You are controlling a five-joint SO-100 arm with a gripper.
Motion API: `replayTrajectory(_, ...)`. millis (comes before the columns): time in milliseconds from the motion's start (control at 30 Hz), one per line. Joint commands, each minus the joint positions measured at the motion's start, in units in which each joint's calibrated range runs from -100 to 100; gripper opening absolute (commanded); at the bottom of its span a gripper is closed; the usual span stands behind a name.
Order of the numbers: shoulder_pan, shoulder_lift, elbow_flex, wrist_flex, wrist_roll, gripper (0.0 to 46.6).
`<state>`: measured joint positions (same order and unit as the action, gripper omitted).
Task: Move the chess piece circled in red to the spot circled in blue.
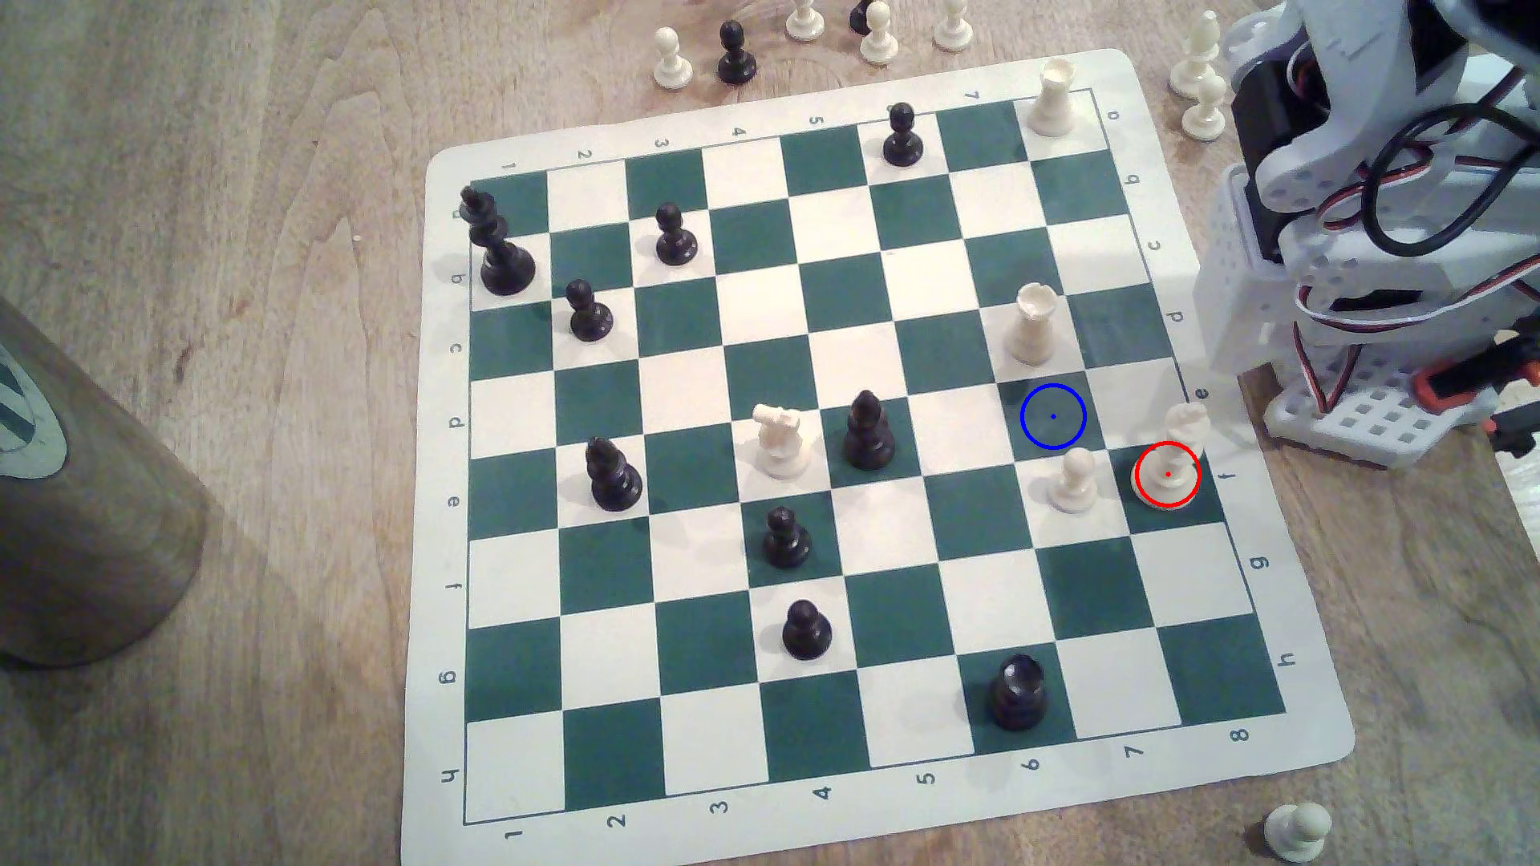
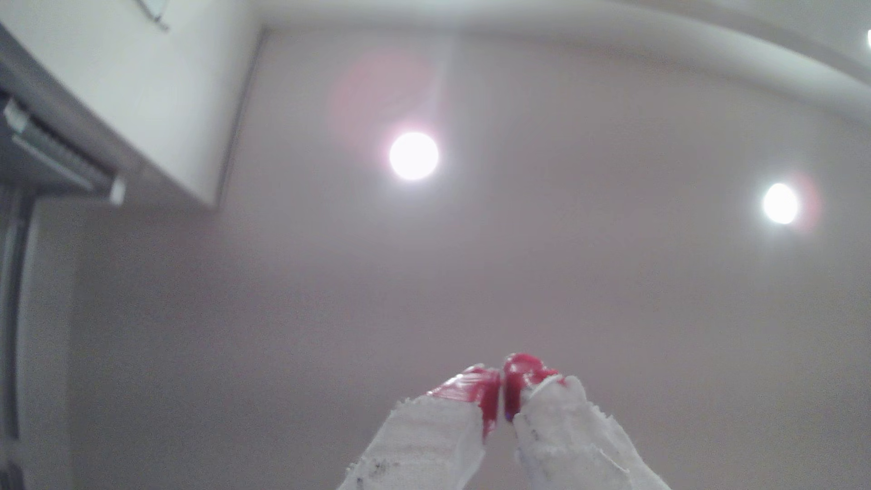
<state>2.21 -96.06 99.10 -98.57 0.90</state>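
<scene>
Overhead, from the exterior view, I see the tall cream-white chess piece with a wide round base and slender waist point(image 1: 1169, 466) standing upright on a dark green square at the board's edge toward the exterior view's right, its base ringed by a thin red circle. Just beside it, toward the exterior view's left, a short cream pawn point(image 1: 1073, 480) sits on the neighbouring white square. The dark green square marked with a blue ring and centre dot point(image 1: 1053, 416) lies diagonally next to the ringed piece and holds nothing. A cream rook with a notched top point(image 1: 1034, 323) stands on the white square adjoining that blue-ringed square, farther up the board. The green-and-white vinyl chessboard mat point(image 1: 842, 799) lies flat on the wooden bench point(image 1: 250, 250). My white arm's base and cabling point(image 1: 1367, 208) sit off the mat at the exterior view's right, well apart from the ringed piece.

Switching to the wrist view, my white pincer with red-tipped fingers point(image 2: 501, 396) points up at a pale ceiling with two round lamps point(image 2: 414, 156). Its red tips are pressed nearly together, gripping nothing.
</scene>
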Motion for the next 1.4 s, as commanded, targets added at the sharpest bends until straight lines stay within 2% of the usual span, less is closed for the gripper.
replayTrajectory(0, -0.45, 0.22, 0.81, 0.37, 0.2, 0.2)
replayTrajectory(133, -0.84, 0.31, -0.82, 4.38, 0.2, 0.2)
replayTrajectory(333, -2.25, 0.31, -9.07, 22.97, 0.2, 0.2)
replayTrajectory(667, -3.82, 0.31, -30.92, 67.61, -0.05, 0.2)
replayTrajectory(900, -3.82, 0.39, -39.35, 90.38, -0.15, 0.2)
replayTrajectory(1000, -3.5, 0.39, -51.05, 120.43, -0.29, 0.2)
replayTrajectory(1100, -2.88, 0.39, -58.57, 137.39, -0.29, 0.4)
replayTrajectory(1167, -2.88, 0.39, -59.84, 141.56, -1.03, 0.6)
replayTrajectory(1367, -10.93, 1.83, -61.38, 162.2, -1.81, 0.3)
